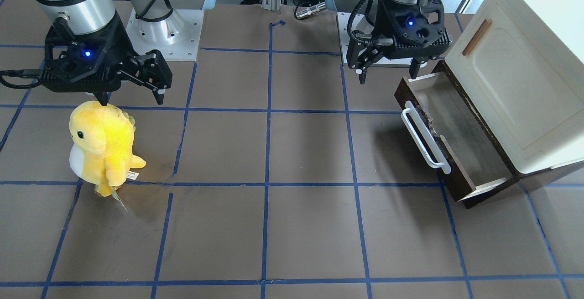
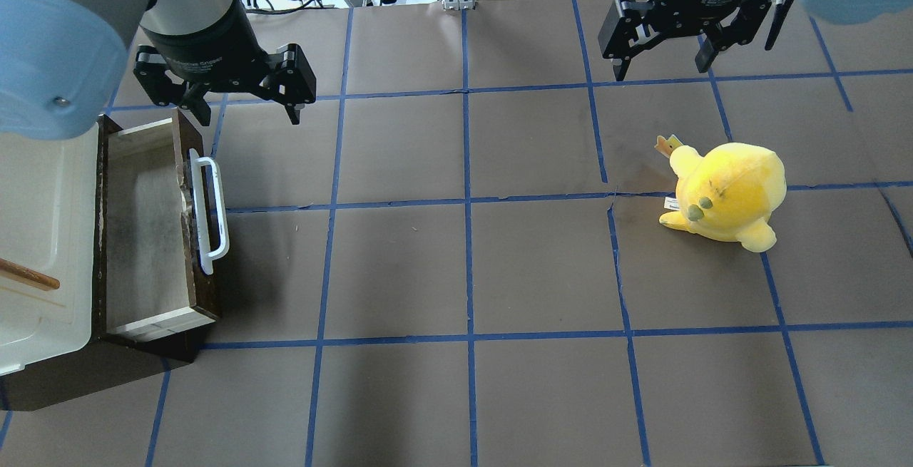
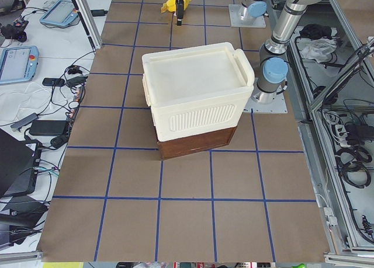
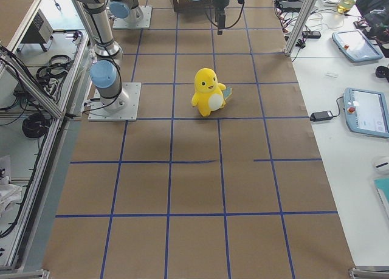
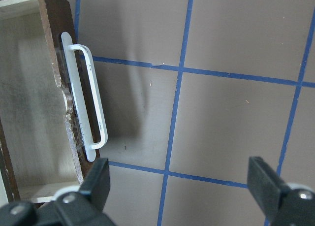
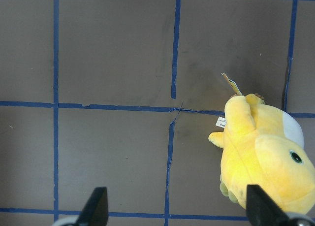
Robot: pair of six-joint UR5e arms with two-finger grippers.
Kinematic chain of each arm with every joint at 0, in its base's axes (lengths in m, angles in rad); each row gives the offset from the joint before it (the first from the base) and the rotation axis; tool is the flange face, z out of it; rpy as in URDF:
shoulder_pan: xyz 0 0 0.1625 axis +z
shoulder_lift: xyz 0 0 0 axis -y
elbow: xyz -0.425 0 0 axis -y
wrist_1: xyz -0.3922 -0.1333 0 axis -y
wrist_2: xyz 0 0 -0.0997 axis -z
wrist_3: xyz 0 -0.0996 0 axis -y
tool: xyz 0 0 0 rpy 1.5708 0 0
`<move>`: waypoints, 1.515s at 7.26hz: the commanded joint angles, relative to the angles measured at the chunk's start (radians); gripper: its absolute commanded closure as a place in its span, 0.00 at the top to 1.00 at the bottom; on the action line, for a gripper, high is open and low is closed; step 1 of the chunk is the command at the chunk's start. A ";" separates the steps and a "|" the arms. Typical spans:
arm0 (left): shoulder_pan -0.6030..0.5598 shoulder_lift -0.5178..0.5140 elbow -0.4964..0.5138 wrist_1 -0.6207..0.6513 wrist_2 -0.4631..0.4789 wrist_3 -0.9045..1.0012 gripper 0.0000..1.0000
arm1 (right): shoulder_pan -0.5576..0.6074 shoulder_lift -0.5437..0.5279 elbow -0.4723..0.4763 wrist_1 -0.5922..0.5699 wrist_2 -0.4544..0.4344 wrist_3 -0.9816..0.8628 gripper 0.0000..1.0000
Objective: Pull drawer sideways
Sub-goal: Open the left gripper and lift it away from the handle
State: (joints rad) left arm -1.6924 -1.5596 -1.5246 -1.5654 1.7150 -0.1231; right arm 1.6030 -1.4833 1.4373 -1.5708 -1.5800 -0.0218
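A: Brown taped table [image 2: 463, 274], so where's the drawer [image 2: 143, 232]?
B: At the robot's left edge, pulled out from under the cream cabinet [image 2: 43, 189].
A: Who's holding it?
B: Nobody: left gripper [image 2: 248, 117] spread wide, empty, near the white handle [image 2: 220, 203]; right gripper [image 2: 660, 68] wide too, by the yellow plush [image 2: 727, 192].

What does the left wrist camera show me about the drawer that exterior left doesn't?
Only left wrist: the drawer standing open, its white bar handle free, the left gripper open and not touching it. Only exterior left: the cream cabinet from behind, hiding the drawer, and the yellow plush toy far off. Both: the brown table with blue tape lines.
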 commanded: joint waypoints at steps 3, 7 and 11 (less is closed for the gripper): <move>0.029 0.001 0.001 0.044 -0.112 0.156 1.00 | 0.000 0.000 0.000 0.000 0.000 0.000 1.00; 0.034 0.033 0.003 0.032 -0.172 0.152 1.00 | 0.000 0.000 0.000 0.000 0.000 0.000 1.00; 0.071 0.036 0.001 0.007 -0.155 0.137 1.00 | 0.000 0.000 0.000 0.000 0.000 0.000 1.00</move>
State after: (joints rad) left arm -1.6465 -1.5240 -1.5229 -1.5542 1.5579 0.0160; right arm 1.6030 -1.4833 1.4374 -1.5708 -1.5800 -0.0215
